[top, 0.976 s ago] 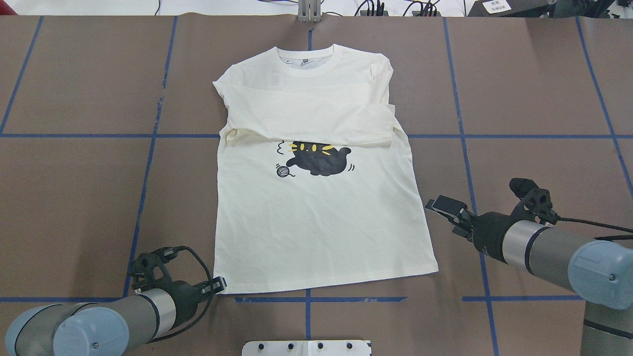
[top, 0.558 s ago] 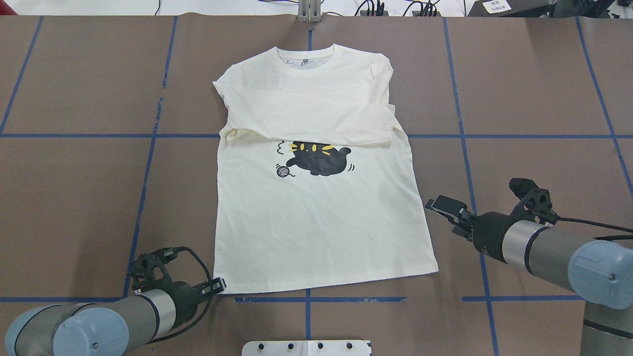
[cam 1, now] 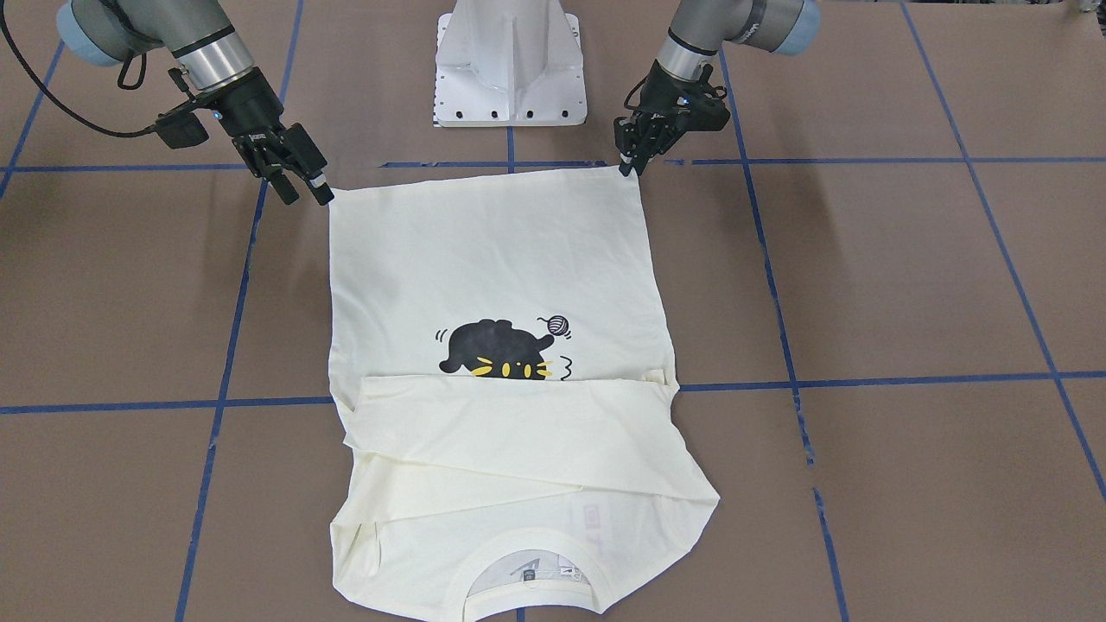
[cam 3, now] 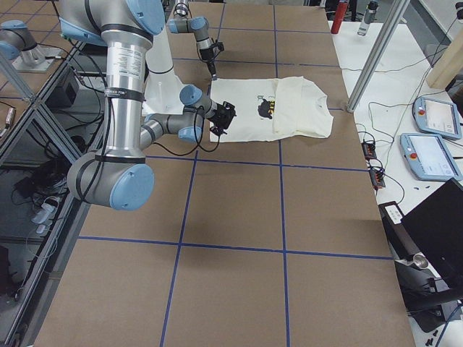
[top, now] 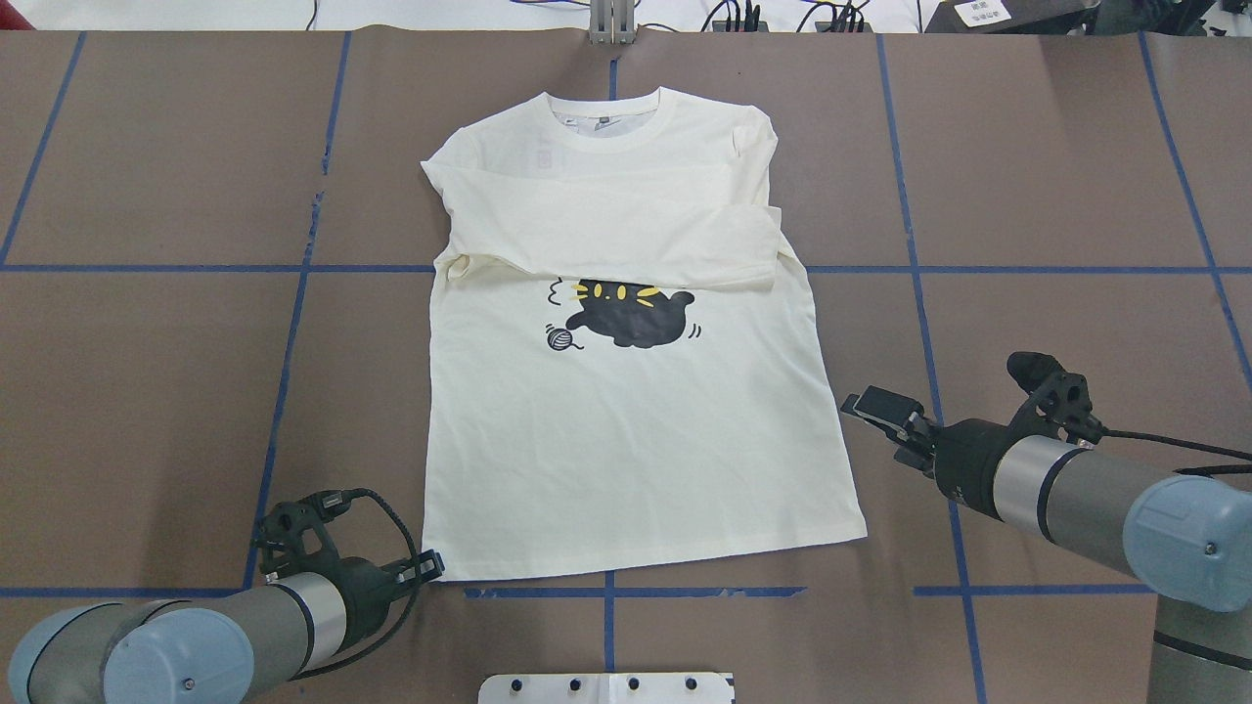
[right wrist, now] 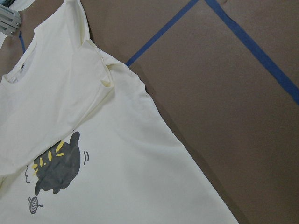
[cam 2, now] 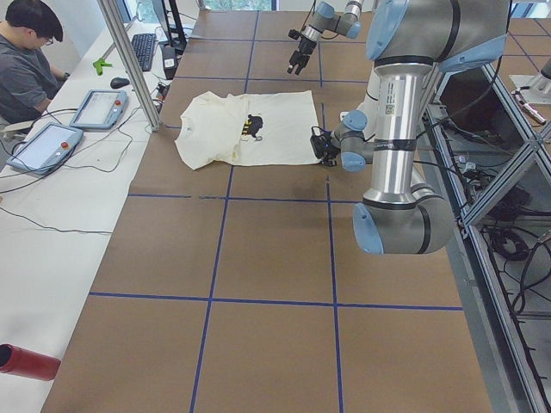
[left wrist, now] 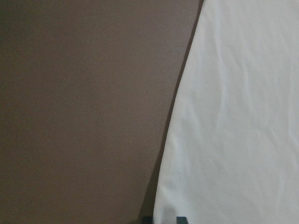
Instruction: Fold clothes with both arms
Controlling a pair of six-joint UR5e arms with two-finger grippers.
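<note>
The cream-white shirt (top: 636, 440) lies flat and front up on the brown table, collar at the far side, both sleeves folded across the chest above the black cat print (top: 631, 313). My left gripper (top: 430, 565) is low at the near-left hem corner (cam 1: 627, 164). Its fingertips (left wrist: 181, 219) stand close together at the cloth's edge and are still closing on the hem. My right gripper (cam 1: 308, 188) is open and empty, raised just outside the near-right hem corner (top: 861, 533). The right wrist view shows the shirt (right wrist: 117, 154) from above, with no fingers in view.
The white pedestal base (cam 1: 510, 69) stands at the near table edge between the arms. Blue tape lines (top: 293, 323) grid the brown table. An operator (cam 2: 26, 60) sits beyond the far edge with teach pendants (cam 2: 95, 107). Cables lie along the far edge.
The left gripper has closed slightly at the hem corner. The shirt and the right arm have not visibly moved.
</note>
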